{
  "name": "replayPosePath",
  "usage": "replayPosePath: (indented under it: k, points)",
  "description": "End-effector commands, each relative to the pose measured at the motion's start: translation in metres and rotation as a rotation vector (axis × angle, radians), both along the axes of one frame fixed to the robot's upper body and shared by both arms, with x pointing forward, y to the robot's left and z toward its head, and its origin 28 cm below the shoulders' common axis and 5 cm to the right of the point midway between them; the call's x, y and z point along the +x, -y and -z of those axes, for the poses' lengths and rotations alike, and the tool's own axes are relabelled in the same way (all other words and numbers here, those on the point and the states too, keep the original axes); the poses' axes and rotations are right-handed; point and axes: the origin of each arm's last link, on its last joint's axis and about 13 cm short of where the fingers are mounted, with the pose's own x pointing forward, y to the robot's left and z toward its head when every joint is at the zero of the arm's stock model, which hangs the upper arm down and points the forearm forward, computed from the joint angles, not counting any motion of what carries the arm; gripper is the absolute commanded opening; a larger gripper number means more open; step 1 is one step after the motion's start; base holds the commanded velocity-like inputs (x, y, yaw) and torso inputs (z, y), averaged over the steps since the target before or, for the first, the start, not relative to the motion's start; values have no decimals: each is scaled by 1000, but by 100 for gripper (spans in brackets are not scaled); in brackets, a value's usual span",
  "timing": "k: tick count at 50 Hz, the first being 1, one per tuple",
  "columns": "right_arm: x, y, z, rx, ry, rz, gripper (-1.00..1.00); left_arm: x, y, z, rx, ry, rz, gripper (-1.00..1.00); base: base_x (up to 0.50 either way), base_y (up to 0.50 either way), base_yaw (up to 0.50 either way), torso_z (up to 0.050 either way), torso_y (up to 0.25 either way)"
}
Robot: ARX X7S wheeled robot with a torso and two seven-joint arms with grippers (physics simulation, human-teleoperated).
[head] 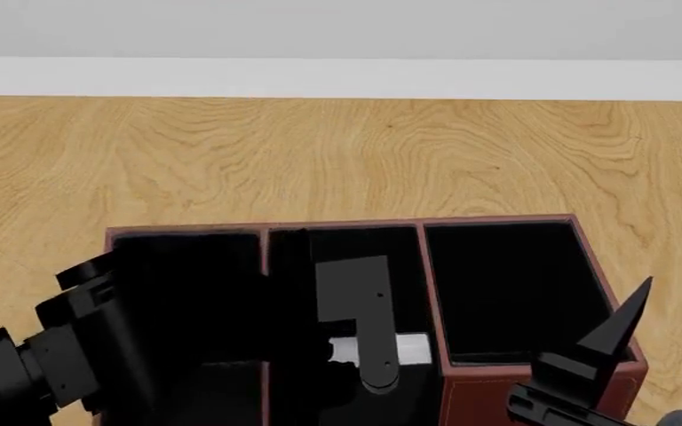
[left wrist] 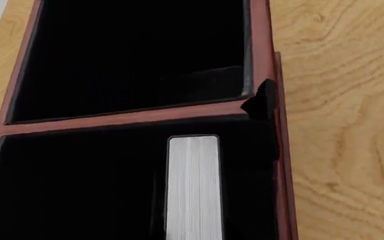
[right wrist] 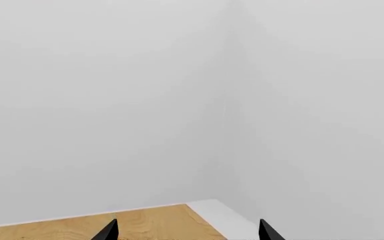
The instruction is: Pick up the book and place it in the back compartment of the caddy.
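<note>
I am looking along my left arm into the caddy (left wrist: 138, 121), a maroon box with a black lining. The book (left wrist: 193, 186) stands on edge inside it, directly ahead of the left gripper (head: 361, 352), and its pale page edges face the left wrist camera. A thin maroon divider runs just beyond the book, and the section past that divider holds nothing. I judge that the book is inside the middle column, but I cannot tell whether this is the back compartment (left wrist: 78, 190). From the head camera, one dark finger (head: 372, 328) reaches down beside a sliver of the page edge. The pictures do not show whether the left jaws are clamped on the covers or parted. The right gripper (right wrist: 186, 233) is off to the side, well away from the caddy and pointing at a blank wall. Its two tips are spread wide with nothing between them. The book looks stiff and fairly heavy for its size, and the smooth covers could slip. I would squeeze both flat covers near the middle and avoid the page block.
</note>
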Motion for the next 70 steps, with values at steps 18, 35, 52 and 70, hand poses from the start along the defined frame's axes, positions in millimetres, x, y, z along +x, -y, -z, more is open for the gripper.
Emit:
replayPosePath:
  k: [18, 35, 52, 70]
  points:
    - [4, 0, 3, 2, -10, -11, 100, -8, -2, 33, 48, -16, -12, -100, 2, -3, -6, 0, 0]
    - [4, -1, 3, 2, -10, -17, 100, -9, -3, 24, -6, 23, 2, 100, 1, 0, -1, 0, 0]
    - [4, 0, 4, 4, -6, -22, 100, -9, -6, 1, -50, 75, -18, 100, 0, 0, 0, 0, 0]
    - [3, -2, 0, 5, 18, -34, 100, -16, -19, -34, -264, 199, -167, 100, 0, 0, 0, 0, 0]
